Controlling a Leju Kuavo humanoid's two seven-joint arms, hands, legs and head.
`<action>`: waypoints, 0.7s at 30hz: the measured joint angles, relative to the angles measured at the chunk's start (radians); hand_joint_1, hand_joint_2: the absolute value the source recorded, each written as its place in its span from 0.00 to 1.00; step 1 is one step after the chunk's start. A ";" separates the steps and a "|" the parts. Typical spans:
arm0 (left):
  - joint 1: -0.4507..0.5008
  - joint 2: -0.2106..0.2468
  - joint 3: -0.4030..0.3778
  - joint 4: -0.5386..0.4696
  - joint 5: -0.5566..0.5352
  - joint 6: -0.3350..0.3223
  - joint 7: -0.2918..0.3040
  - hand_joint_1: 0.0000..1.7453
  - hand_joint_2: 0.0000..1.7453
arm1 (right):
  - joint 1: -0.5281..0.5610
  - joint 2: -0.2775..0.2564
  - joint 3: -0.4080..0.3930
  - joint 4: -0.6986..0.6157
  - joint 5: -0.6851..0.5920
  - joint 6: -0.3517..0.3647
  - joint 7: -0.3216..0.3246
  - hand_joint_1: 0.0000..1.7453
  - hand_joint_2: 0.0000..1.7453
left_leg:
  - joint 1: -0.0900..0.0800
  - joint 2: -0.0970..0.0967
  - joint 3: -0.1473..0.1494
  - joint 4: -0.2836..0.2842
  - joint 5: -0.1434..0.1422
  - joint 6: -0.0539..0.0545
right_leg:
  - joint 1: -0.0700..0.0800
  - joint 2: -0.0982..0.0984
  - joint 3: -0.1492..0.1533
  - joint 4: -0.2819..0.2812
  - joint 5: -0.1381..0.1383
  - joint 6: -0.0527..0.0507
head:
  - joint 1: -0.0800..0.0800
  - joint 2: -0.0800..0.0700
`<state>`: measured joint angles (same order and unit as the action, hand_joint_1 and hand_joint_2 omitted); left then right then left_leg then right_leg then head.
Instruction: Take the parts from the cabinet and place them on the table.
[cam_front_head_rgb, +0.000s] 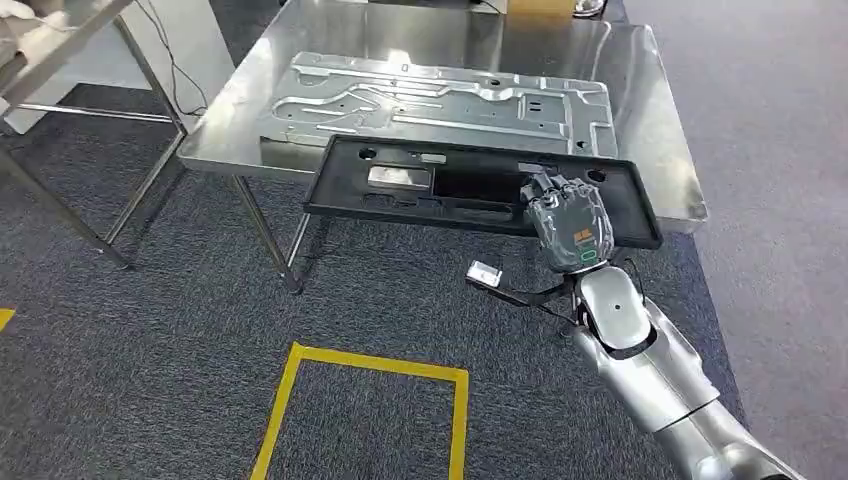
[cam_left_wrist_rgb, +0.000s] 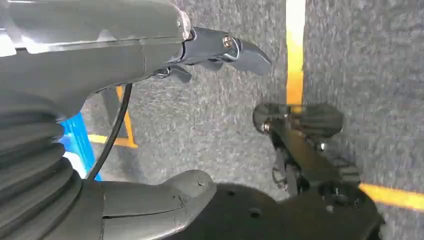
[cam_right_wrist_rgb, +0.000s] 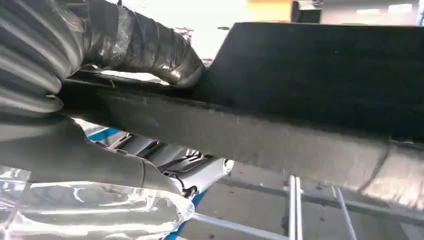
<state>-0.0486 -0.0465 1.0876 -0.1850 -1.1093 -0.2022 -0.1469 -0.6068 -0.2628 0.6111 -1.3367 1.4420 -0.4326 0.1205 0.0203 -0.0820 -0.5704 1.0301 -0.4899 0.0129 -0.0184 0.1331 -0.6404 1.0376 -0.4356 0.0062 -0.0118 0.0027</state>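
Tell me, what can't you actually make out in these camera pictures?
- Head view: the right hand covers its own fingers' hold on the black panel.
- Head view: the black panel hides the metal plate's near edge.
- Left wrist view: motion blur smears the carpet beyond the left hand.

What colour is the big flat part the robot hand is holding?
Black. The flat part in the right robot hand shows best in the head view.

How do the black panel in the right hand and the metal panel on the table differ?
The black panel is matte and dark; the metal panel is shiny silver. The black panel is held by the right hand at the table's near edge; the metal panel lies flat on it. Both are long, flat parts with cutouts.
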 joint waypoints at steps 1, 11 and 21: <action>-0.002 0.000 0.000 0.000 0.000 0.000 0.001 0.00 1.00 | 0.003 -0.003 0.000 0.000 0.001 0.000 -0.001 1.00 1.00 | -0.003 0.008 0.001 0.001 0.001 0.002 | -0.005 0.011 -0.002 -0.004 0.004 0.008 | 0.000 0.000; -0.005 -0.006 -0.002 0.000 -0.007 0.000 0.005 0.00 1.00 | 0.008 -0.005 -0.005 0.001 0.068 -0.028 0.024 1.00 1.00 | 0.003 0.092 0.012 -0.022 0.014 0.028 | -0.008 -0.132 -0.061 0.158 -0.052 0.037 | 0.013 0.000; -0.011 -0.007 -0.003 0.000 -0.015 0.000 0.006 0.00 1.00 | -0.001 0.011 -0.005 0.001 0.048 -0.007 0.019 1.00 1.00 | -0.001 0.096 0.013 -0.019 0.006 0.015 | 0.004 -0.135 0.026 -0.011 -0.018 0.016 | 0.012 0.000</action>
<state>-0.0595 -0.0538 1.0845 -0.1850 -1.1246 -0.2018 -0.1411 -0.6078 -0.2514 0.6065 -1.3359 1.4900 -0.4398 0.1396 0.0190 0.0144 -0.5574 1.0107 -0.4836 0.0280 -0.0144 -0.0021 -0.6146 1.0265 -0.4532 0.0221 0.0000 0.0031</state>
